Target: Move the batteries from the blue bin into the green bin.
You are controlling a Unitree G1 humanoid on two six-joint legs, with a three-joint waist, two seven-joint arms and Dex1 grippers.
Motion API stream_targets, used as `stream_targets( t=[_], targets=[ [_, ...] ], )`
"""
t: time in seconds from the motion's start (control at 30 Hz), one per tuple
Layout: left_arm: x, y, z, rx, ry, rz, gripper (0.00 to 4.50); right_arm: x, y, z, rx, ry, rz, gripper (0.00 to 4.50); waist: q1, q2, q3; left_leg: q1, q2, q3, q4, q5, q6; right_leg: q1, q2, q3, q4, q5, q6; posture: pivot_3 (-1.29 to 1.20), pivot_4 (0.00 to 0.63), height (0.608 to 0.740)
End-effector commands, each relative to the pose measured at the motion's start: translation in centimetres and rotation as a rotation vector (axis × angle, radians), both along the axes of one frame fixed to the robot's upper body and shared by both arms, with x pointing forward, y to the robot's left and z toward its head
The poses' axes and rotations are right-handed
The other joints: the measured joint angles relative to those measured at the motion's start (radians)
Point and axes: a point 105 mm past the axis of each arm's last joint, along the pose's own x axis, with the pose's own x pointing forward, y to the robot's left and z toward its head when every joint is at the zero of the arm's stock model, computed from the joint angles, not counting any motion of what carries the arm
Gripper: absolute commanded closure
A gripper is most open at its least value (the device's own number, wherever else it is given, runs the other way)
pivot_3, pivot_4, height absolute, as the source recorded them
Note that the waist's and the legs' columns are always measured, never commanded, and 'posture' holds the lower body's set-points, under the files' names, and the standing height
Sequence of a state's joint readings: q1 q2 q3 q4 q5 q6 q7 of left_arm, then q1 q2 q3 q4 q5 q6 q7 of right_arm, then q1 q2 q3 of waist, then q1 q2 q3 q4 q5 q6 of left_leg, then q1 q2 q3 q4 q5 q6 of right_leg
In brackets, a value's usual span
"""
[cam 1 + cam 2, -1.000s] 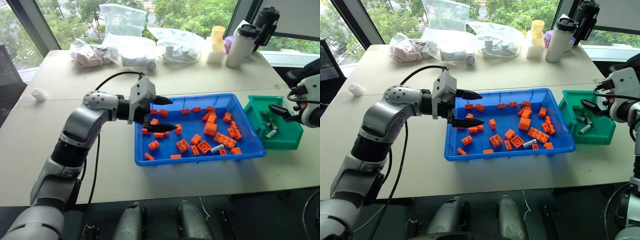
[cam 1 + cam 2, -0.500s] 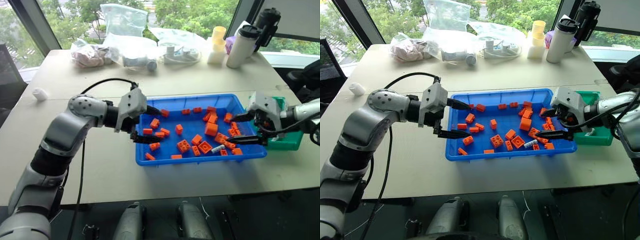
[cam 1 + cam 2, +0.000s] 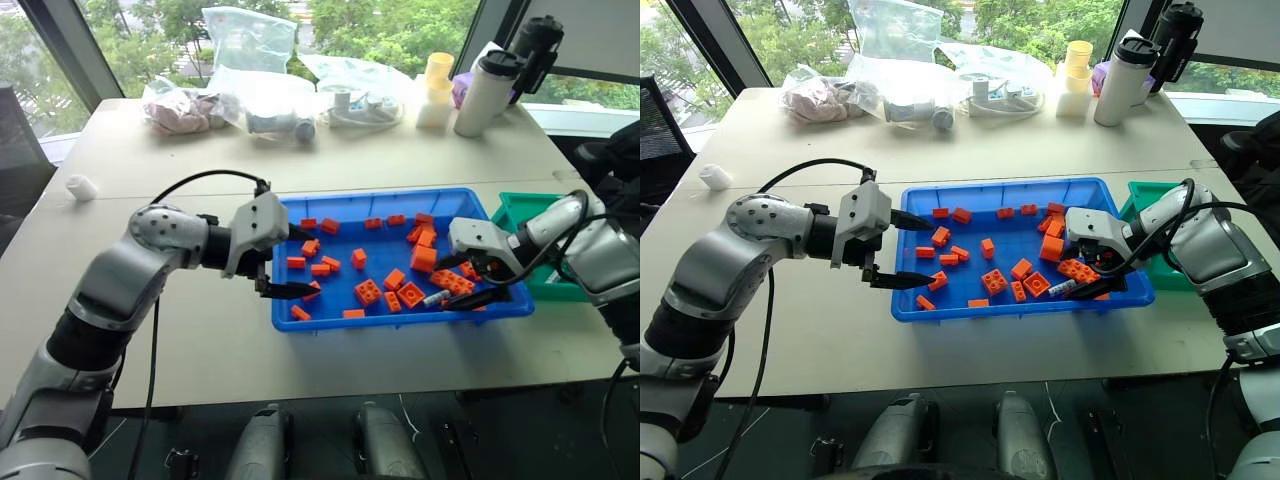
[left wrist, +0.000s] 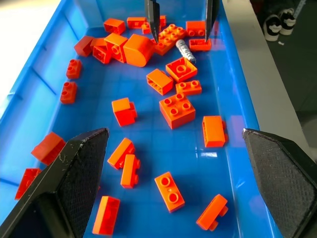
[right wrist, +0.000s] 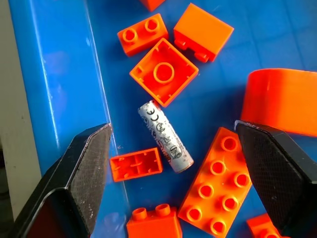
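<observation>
Near the front right corner of the blue bin (image 3: 400,312), one battery (image 5: 165,137) lies among orange bricks (image 5: 163,72), right gripper (image 3: 462,280) spread wide directly above it. Risk: fingers snag the touching bricks or pin the battery against the wall. Left gripper (image 3: 292,263) hangs open, empty. Green bin (image 3: 535,210) beyond.

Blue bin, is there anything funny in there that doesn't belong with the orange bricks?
Yes. One silver battery lies among the bricks near the blue bin's front wall. The open right gripper is above it.
</observation>
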State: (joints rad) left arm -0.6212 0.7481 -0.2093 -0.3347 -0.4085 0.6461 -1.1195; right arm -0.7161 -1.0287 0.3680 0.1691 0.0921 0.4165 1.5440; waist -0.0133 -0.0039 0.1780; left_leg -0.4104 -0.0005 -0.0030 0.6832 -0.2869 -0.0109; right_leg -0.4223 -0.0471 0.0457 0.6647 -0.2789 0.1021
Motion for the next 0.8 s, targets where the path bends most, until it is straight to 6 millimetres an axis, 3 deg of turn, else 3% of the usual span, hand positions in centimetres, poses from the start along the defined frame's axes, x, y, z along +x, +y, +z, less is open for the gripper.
stream_targets(
  t=[0.03, 0.3, 0.37, 0.47, 0.53, 0.63, 0.7, 0.8],
  targets=[
    [-0.1, 0.2, 1.2, -0.022, -0.046, 0.002, 0.0, 0.4, 0.3, 0.1, -0.017, -0.005, 0.037, 0.42, 0.0, 0.0, 0.0, 0.0, 0.0, 0.0, 0.0, 0.0, 0.0, 0.0, 0.0, 0.0, 0.0, 0.0, 0.0, 0.0, 0.15, 0.74],
    [0.2, 0.1, 1.2, -0.03, -0.049, 0.012, 0.0, 1.1, 1.3, -2.0, -0.075, 0.002, 0.086, 0.42, 0.0, 0.0, 0.0, 0.0, 0.0, 0.0, 0.0, 0.0, 0.0, 0.0, 0.0, 0.0, 0.0, 0.0, 0.0, 0.0, 0.15, 0.74],
    [0.2, 0.2, 1.2, -0.03, -0.049, 0.016, 0.0, 1.5, 1.2, -2.5, -0.096, -0.021, 0.078, 0.93, 0.001, 0.0, 0.0, 0.0, 0.0, 0.0, 0.0, 0.0, 0.0, 0.0, 0.0, 0.0, 0.0, 0.0, 0.0, 0.0, 0.15, 0.74],
    [0.2, 0.2, 1.2, -0.031, -0.05, 0.02, 0.0, 1.0, 1.1, -2.7, -0.103, -0.012, 0.085, 2.07, 0.001, 0.0, 0.0, 0.0, 0.0, 0.0, 0.0, 0.0, 0.0, 0.0, 0.0, 0.0, 0.0, 0.0, 0.0, 0.0, 0.15, 0.74],
    [0.2, 0.2, 1.2, -0.031, -0.05, 0.021, 0.0, 1.1, 1.1, -2.6, -0.103, -0.021, 0.082, 3.2, 0.0, 0.0, 0.0, 0.0, 0.0, 0.0, 0.0, 0.0, 0.0, 0.0, 0.0, 0.0, 0.0, 0.0, 0.0, 0.0, 0.15, 0.74],
    [0.3, 0.1, 1.3, -0.032, -0.055, 0.022, 0.0, 1.3, 1.3, -2.1, -0.087, -0.062, 0.075, 4.49, 0.0, 0.0, 0.0, 0.0, 0.0, 0.0, 0.0, 0.0, 0.0, 0.0, 0.0, 0.0, 0.0, 0.0, 0.0, 0.0, 0.15, 0.74],
    [0.4, 0.0, 1.3, -0.032, -0.057, 0.022, 0.0, 1.4, 1.4, -1.7, -0.073, -0.083, 0.067, 4.49, 0.0, 0.0, 0.0, 0.0, 0.0, 0.0, 0.0, 0.0, 0.0, 0.0, 0.0, 0.0, 0.0, 0.0, 0.0, 0.0, 0.15, 0.74],
    [0.5, 0.3, 1.3, -0.027, -0.055, 0.026, 0.0, 2.0, 1.5, 0.3, -0.011, -0.153, 0.006, 4.49, 0.0, 0.0, 0.0, 0.0, 0.0, 0.0, 0.0, 0.0, 0.0, 0.0, 0.0, 0.0, 0.0, 0.0, 0.0, 0.0, 0.15, 0.74]
  ],
)
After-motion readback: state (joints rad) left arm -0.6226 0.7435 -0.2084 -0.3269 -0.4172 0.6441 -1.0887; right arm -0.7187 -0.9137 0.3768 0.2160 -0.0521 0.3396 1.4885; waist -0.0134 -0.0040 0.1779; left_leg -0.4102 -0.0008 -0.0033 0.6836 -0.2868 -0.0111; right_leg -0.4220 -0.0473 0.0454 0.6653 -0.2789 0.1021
